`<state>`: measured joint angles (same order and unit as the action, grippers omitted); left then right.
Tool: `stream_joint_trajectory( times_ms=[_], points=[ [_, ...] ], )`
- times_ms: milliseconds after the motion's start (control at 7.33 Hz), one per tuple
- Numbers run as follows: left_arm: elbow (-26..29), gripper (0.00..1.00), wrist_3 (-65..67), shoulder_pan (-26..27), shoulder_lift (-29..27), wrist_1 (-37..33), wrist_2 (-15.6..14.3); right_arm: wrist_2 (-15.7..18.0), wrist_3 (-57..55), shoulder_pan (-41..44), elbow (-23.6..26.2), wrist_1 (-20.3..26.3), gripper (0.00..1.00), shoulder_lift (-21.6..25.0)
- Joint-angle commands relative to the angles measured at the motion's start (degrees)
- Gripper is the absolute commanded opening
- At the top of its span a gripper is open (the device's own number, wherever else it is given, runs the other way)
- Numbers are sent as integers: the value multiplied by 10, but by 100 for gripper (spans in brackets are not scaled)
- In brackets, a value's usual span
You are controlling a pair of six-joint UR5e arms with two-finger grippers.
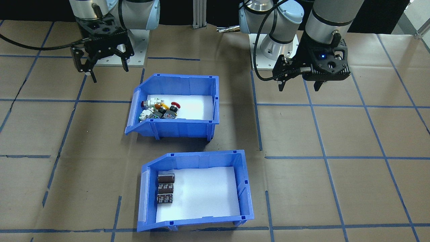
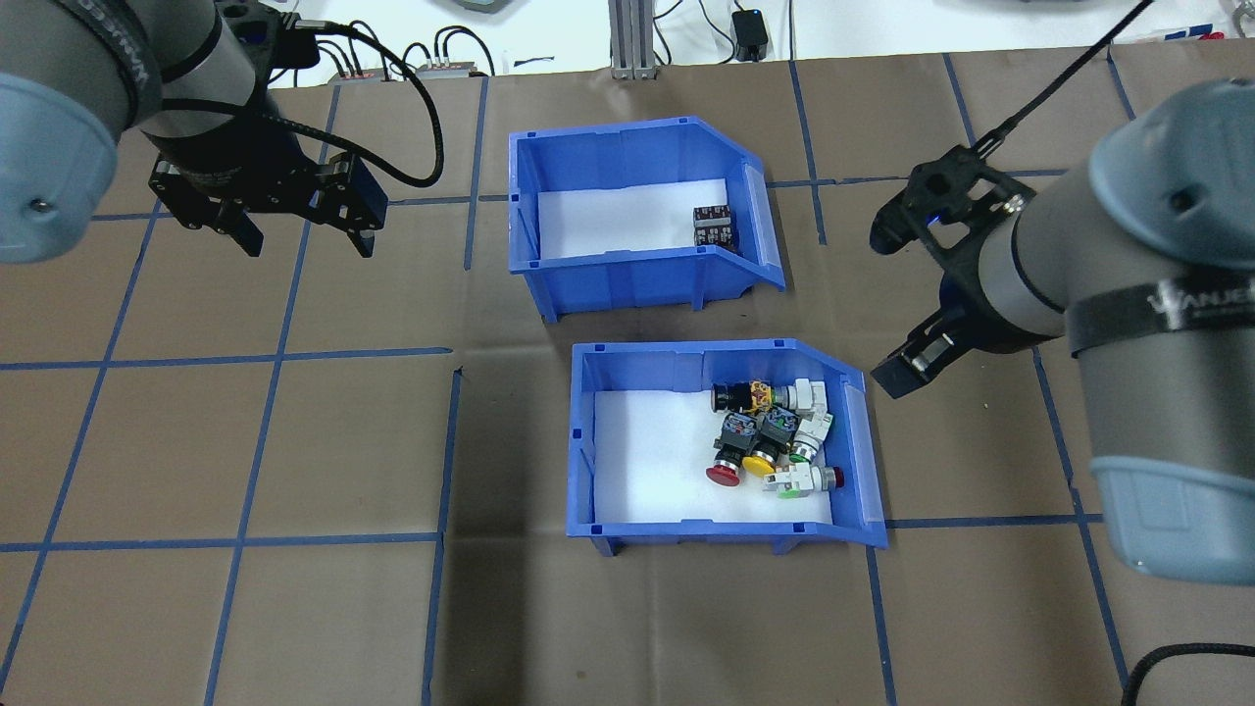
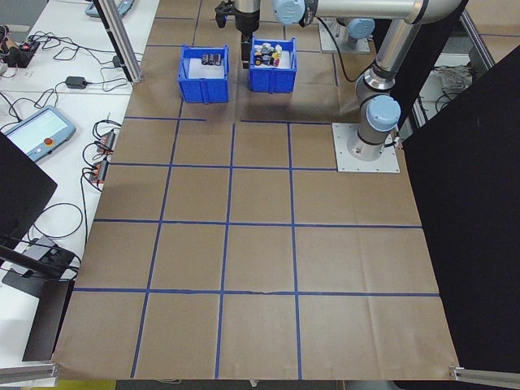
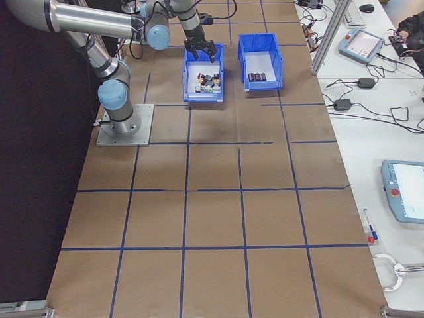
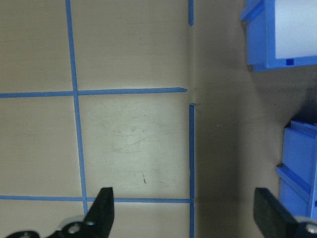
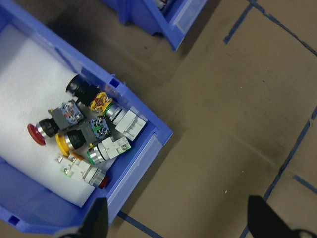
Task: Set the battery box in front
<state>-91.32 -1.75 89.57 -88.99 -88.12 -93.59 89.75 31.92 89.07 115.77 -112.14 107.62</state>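
The battery box is a blue bin with a white floor and three dark brown cells lying at its sloped end. In the overhead view the battery box sits farther from the robot than the switch bin, with the cells at its right end. My left gripper hangs open over bare table left of the battery box, well apart from it. My right gripper hovers open just right of the switch bin's sloped end, holding nothing. The right wrist view shows the switch bin below.
The switch bin, holding several colourful push-buttons, stands between the battery box and the robot's bases. Brown paper with blue tape lines covers the table. Cables, a tablet and other gear lie on the white bench beyond the far edge.
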Motion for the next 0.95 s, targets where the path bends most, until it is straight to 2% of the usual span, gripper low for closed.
stream_joint_trajectory(
  times_ms=[0, 273, 409, 545, 818],
  points=[
    [0, 99, 0, 0, -1, 0, 1, -6, -191, -10, -60, 33, 100, -38],
    [-1, 99, 0, 0, -3, 0, 1, -7, -259, -9, -157, 131, 100, -99],
    [-4, 99, 0, 0, -4, 0, 2, -7, -309, -9, -203, 166, 100, -131],
    [-10, 99, 1, 0, -2, 1, 2, -8, -348, -9, -224, 207, 100, -155],
    [-12, 99, 3, 0, -3, 2, 2, -14, -396, -9, -227, 232, 100, -167]
  ],
)
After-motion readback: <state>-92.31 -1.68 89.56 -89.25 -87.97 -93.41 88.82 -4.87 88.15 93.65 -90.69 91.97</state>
